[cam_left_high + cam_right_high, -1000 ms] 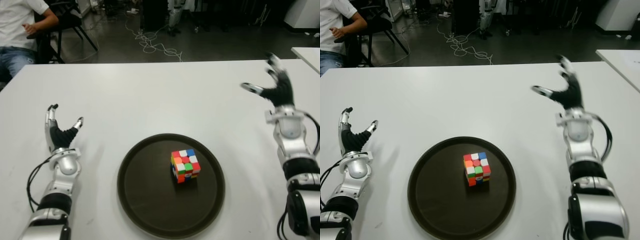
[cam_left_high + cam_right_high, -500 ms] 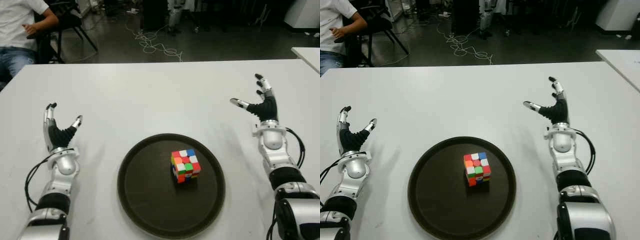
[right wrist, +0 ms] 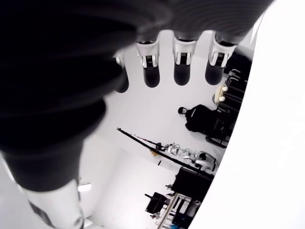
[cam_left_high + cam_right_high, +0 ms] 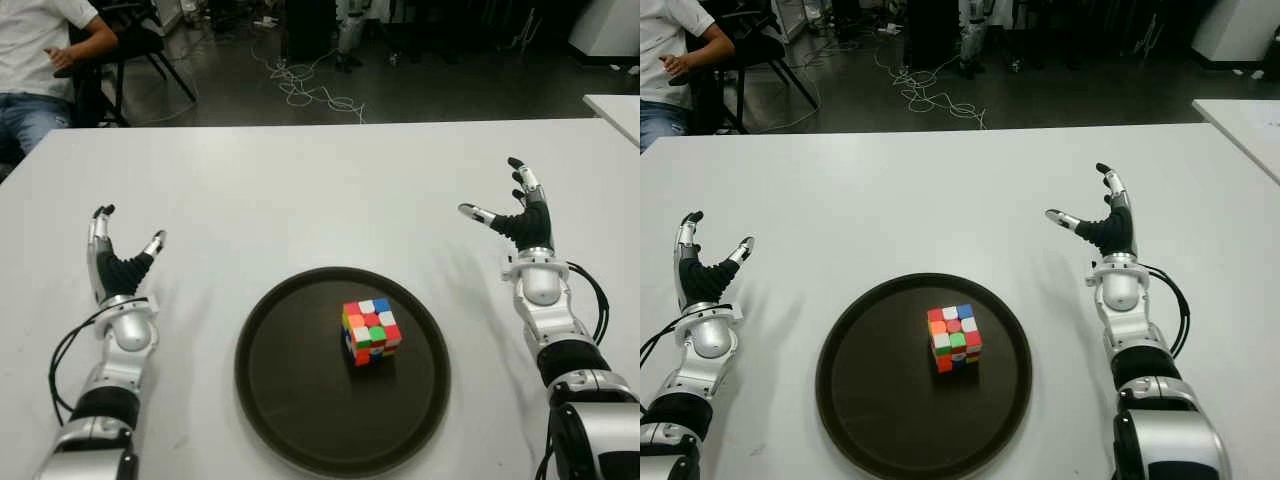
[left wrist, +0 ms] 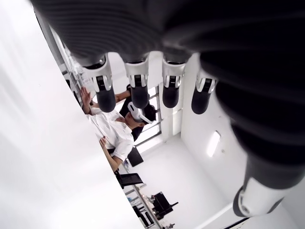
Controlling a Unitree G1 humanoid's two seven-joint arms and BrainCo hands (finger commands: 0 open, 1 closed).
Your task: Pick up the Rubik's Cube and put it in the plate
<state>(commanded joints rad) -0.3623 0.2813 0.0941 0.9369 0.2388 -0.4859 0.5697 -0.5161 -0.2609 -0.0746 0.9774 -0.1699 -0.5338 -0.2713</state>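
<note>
Rubik's Cube upright near the middle of the dark plate on the white table, placement apparently done, hence left hand and right hand flanking the plate, fingers spread, holding nothing.

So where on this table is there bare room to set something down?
The white table is bare beyond the plate, and between the plate and each open robot hand: left, right. Only the plate's middle is taken, by the Rubik's Cube.
</note>
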